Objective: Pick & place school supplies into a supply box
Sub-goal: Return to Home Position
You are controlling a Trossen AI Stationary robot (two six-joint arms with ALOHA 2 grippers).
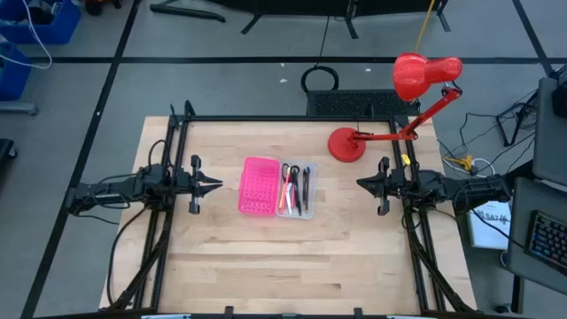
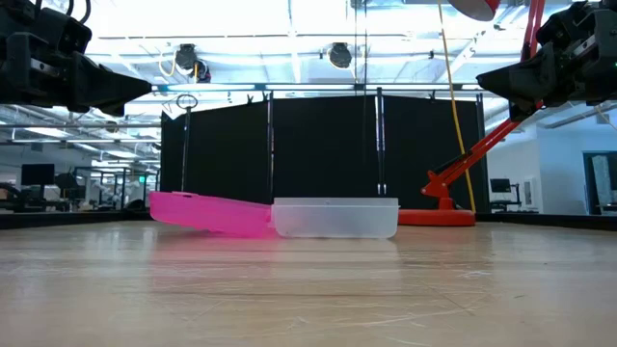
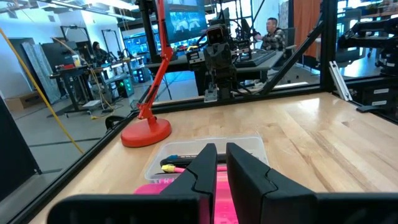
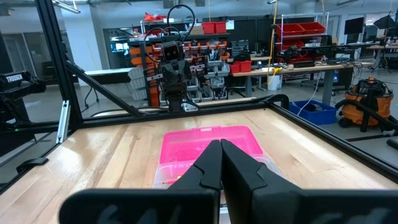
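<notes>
The clear supply box (image 1: 297,190) lies mid-table, joined on its left to the pink perforated half (image 1: 257,186). Inside it lie black-handled scissors (image 1: 290,171) and several pens and pencils (image 1: 301,190), black, red and yellow. It also shows in the low view (image 2: 335,218) and the left wrist view (image 3: 249,146). My left gripper (image 1: 215,185) hangs above the table, left of the pink half, pointing at it, its fingers a narrow slit apart (image 3: 221,163), and it is empty. My right gripper (image 1: 361,182) hangs right of the box, shut (image 4: 221,146) and empty.
A red desk lamp stands with its base (image 1: 345,144) on the table's far right part and its head (image 1: 425,75) beyond the far edge. A black frame rail (image 1: 292,118) runs along the far edge. Bare wood lies toward the near edge (image 1: 283,266).
</notes>
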